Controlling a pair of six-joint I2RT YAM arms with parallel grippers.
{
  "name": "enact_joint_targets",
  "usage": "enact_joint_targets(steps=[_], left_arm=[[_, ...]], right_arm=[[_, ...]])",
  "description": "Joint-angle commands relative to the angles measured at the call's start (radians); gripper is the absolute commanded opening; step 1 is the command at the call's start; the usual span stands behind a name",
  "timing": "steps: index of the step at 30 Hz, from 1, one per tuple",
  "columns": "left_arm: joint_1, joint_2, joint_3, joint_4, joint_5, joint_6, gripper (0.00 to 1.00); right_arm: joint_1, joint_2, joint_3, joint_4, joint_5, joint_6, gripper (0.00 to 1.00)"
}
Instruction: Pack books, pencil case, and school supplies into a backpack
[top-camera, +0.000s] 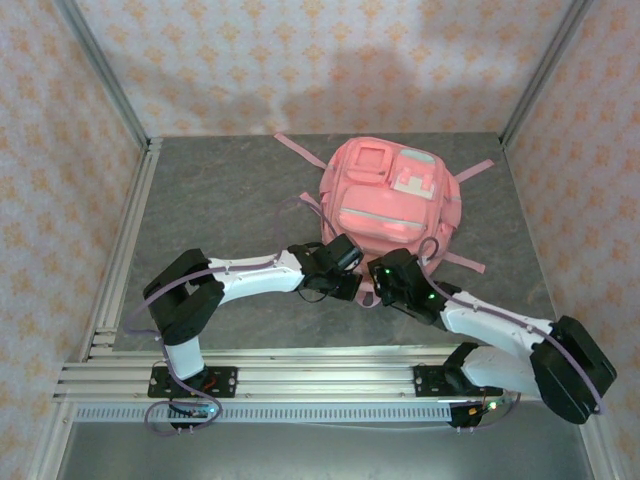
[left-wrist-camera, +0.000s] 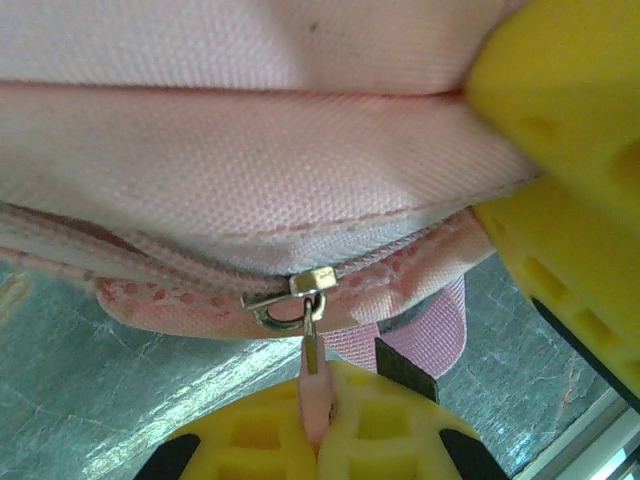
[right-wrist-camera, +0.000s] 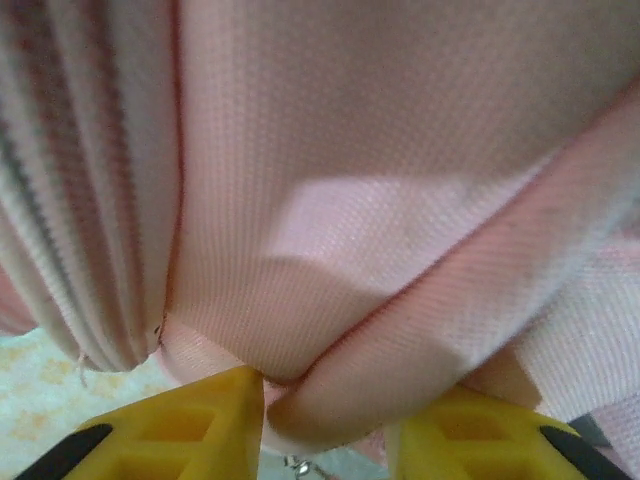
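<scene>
The pink backpack (top-camera: 390, 200) lies flat on the grey table, front pockets up, with both grippers at its near edge. My left gripper (top-camera: 350, 288) (left-wrist-camera: 325, 420) is shut on the pink pull tab (left-wrist-camera: 318, 385) of the metal zipper slider (left-wrist-camera: 310, 283), on the seam of the backpack (left-wrist-camera: 250, 170). Just to its right, my right gripper (top-camera: 378, 285) (right-wrist-camera: 325, 420) is closing around a rolled fold (right-wrist-camera: 400, 360) of the backpack (right-wrist-camera: 350, 200). One of its yellow fingers (left-wrist-camera: 570, 120) shows in the left wrist view. The books, pencil case and school supplies are out of view.
The grey table (top-camera: 220, 200) is boxed in by patterned walls at the back and both sides. Pink straps (top-camera: 300, 150) splay out from the bag. Aluminium rails (top-camera: 300, 375) carrying the arm bases run along the near edge.
</scene>
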Motion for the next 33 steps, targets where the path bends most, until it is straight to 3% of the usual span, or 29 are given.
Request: enact_joint_targets(steps=[1, 4, 15, 24, 30, 33], left_arm=[[-0.021, -0.017, 0.040, -0.012, -0.020, -0.002, 0.00], [-0.016, -0.020, 0.038, -0.038, -0.056, 0.000, 0.00], [0.052, -0.057, -0.008, -0.079, -0.113, 0.012, 0.00], [0.113, -0.056, -0.033, -0.059, -0.099, 0.001, 0.00], [0.109, -0.024, -0.010, -0.021, -0.035, -0.013, 0.00], [0.090, 0.012, 0.032, -0.021, -0.014, -0.008, 0.00]], right_arm=[[0.006, 0.035, 0.015, -0.005, 0.072, -0.013, 0.10], [0.006, 0.024, -0.005, -0.006, 0.085, -0.029, 0.00], [0.006, -0.148, -0.071, -0.169, 0.152, -0.090, 0.00], [-0.015, -0.259, -0.063, -0.332, 0.185, -0.194, 0.00], [-0.132, -0.349, -0.067, -0.460, 0.156, -0.327, 0.00], [-0.251, -0.356, -0.067, -0.441, 0.040, -0.434, 0.00]])
